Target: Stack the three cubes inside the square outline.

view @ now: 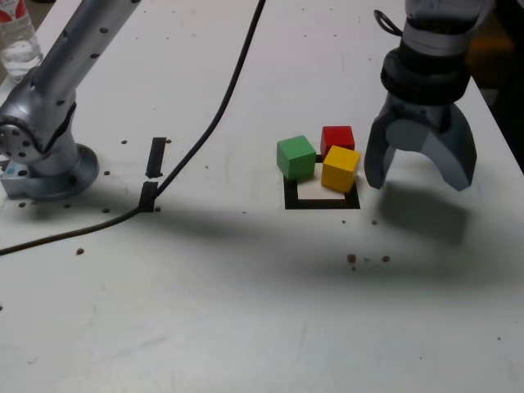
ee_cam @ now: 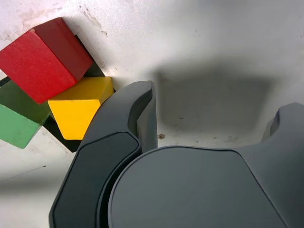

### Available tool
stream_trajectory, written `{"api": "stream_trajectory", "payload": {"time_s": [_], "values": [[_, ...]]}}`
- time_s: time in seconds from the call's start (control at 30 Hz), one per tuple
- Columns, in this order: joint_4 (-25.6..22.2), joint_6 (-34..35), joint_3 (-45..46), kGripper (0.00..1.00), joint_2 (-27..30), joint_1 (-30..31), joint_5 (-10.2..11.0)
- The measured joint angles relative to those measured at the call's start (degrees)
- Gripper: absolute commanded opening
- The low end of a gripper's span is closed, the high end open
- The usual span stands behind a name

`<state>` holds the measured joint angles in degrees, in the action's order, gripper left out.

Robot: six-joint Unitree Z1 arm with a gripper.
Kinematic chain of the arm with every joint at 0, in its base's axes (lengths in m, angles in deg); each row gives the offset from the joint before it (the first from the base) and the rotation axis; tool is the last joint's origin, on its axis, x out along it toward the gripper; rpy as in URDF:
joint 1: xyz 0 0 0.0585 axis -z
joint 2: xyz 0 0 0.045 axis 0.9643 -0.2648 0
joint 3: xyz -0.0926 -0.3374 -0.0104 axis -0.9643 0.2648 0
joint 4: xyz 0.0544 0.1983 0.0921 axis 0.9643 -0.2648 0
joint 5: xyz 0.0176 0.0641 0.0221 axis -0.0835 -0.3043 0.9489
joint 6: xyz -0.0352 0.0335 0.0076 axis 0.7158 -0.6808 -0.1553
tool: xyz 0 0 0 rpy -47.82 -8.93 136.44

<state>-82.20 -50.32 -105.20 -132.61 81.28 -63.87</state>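
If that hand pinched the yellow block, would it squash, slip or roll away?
Probably none of these. The yellow block shows sharp edges and flat faces, so it looks rigid and should sit still, not roll. Its matte, grainy-looking sides suggest a fair hold. It seems to touch the red block, so a push might shift that too. The hand stands open beside it.

Lighting even and moderately bright from overhead; the gripper (view: 419, 172) casts a soft shadow on the table (view: 246, 311). Exterior view slightly soft; wrist view sharp.
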Motion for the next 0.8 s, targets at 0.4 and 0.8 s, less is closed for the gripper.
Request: {"api": "stream_trajectory", "payload": {"time_s": [0.4, 0.8], "values": [[2.36, -2.09, 8.07, 0.89, 1.33, -3.25, -2.15], [6.18, -4.56, 22.63, 0.89, 11.87, -8.22, -2.28]]}}
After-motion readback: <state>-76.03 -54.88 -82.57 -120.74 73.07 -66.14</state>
